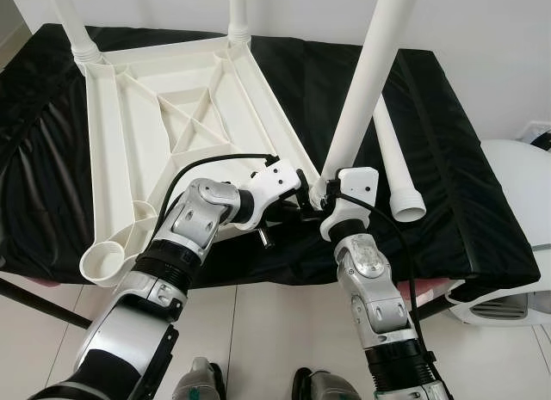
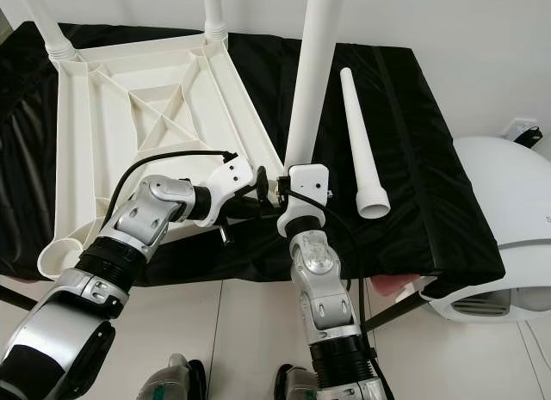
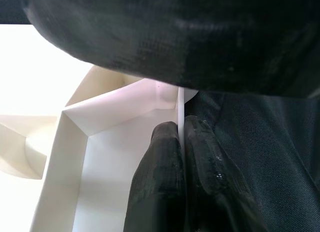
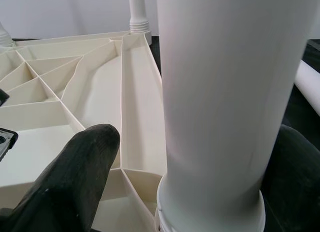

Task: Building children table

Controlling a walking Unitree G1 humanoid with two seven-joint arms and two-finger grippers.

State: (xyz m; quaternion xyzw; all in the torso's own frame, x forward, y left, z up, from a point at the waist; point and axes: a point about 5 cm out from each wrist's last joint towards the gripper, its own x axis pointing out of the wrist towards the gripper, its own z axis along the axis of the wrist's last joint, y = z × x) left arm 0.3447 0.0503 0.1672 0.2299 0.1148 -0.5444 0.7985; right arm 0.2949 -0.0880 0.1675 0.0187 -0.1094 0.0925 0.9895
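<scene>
A white plastic table top (image 1: pixel 172 116) lies upside down on a black cloth (image 1: pixel 448 202). Two legs (image 1: pixel 239 17) stand in its far corner sockets. A third white leg (image 1: pixel 366 82) stands upright in the near right corner socket, and my right gripper (image 4: pixel 200 142) is open around its base, one finger (image 4: pixel 85 162) on each side. Beside it, my left gripper (image 3: pixel 181 137) is shut on the thin rim wall (image 3: pixel 179 105) of the table top close to that corner. A fourth leg (image 2: pixel 357 133) lies loose on the cloth to the right. The near left socket (image 1: pixel 105 262) holds nothing.
The cloth-covered surface ends just in front of my arms, with white floor tiles (image 1: pixel 275 331) below. A white rounded appliance (image 1: pixel 516 202) stands at the right. A dark table strut (image 1: pixel 34 301) runs under the front left edge.
</scene>
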